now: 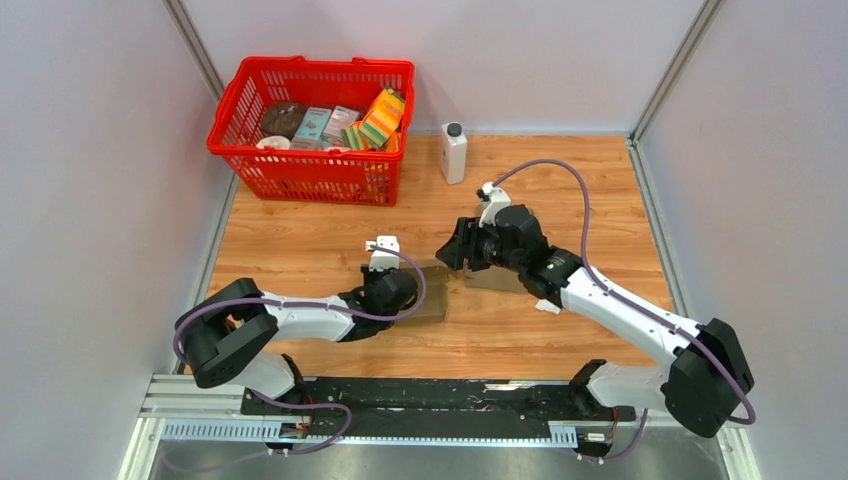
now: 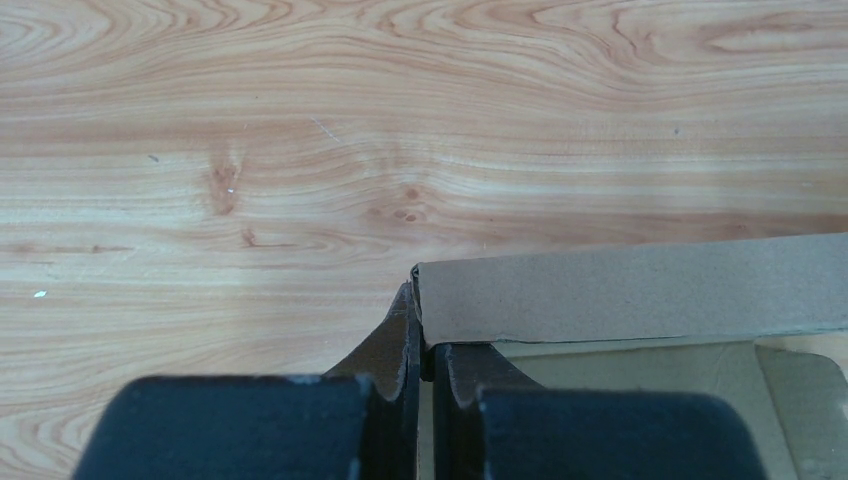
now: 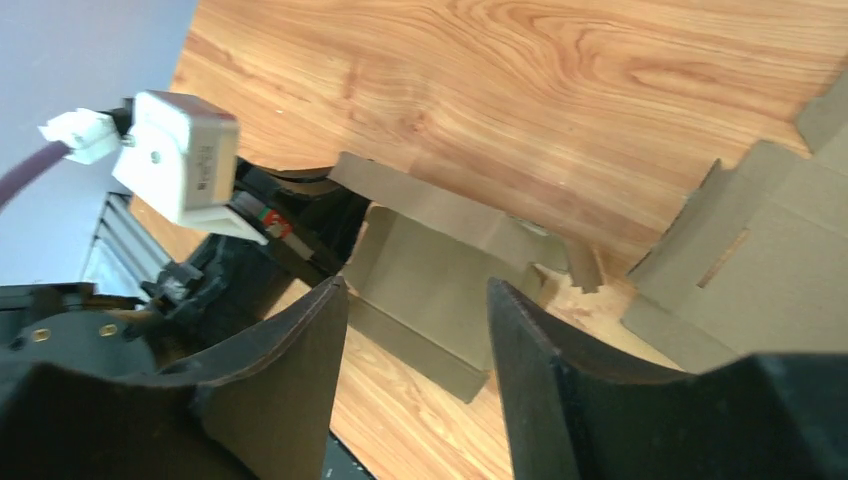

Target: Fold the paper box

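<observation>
The brown paper box (image 1: 436, 297) lies partly folded in the middle of the wooden table, with side walls raised and its flat lid panel (image 3: 770, 270) spread out to the right. My left gripper (image 1: 405, 292) is shut on the box's left wall; in the left wrist view the fingertips (image 2: 408, 330) pinch the corner of that cardboard wall (image 2: 640, 290). My right gripper (image 1: 455, 248) hovers open and empty well above the box's right part. In the right wrist view its jaws (image 3: 415, 290) stand wide apart over the box tray (image 3: 430, 270).
A red basket (image 1: 230, 150) with several packaged goods stands at the back left. A white bottle (image 1: 453, 152) stands to its right near the back wall. Grey walls enclose the table on three sides. The left arm's wrist (image 3: 185, 160) is close to my right fingers.
</observation>
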Controlling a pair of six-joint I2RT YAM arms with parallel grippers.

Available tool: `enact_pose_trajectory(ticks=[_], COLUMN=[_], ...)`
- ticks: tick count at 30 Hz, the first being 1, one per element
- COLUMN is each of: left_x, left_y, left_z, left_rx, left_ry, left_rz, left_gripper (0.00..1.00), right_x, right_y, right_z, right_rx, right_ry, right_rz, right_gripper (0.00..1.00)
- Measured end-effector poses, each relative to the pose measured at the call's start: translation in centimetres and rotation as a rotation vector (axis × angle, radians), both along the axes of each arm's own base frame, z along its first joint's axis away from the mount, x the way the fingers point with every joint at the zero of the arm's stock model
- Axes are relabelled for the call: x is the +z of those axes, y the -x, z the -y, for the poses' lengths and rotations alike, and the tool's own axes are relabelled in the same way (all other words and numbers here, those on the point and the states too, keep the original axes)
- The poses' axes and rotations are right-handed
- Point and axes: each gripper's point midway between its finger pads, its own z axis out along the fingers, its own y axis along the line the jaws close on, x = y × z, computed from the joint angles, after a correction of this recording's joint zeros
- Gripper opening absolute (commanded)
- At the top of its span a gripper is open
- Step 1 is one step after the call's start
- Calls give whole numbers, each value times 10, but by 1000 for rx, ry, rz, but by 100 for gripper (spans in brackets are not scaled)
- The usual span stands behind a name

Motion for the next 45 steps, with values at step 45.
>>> enact_pose_trajectory(ticks=[45], left_x=[0], left_y=[6], left_z=[3], left_rx=[-34], left_ry=[26], left_rz=[-28], left_gripper=[0], right_x=[-72], right_y=[-25], right_z=[-28], right_rx=[-170], right_ry=[-75], right_rz=[-309], right_gripper=[43])
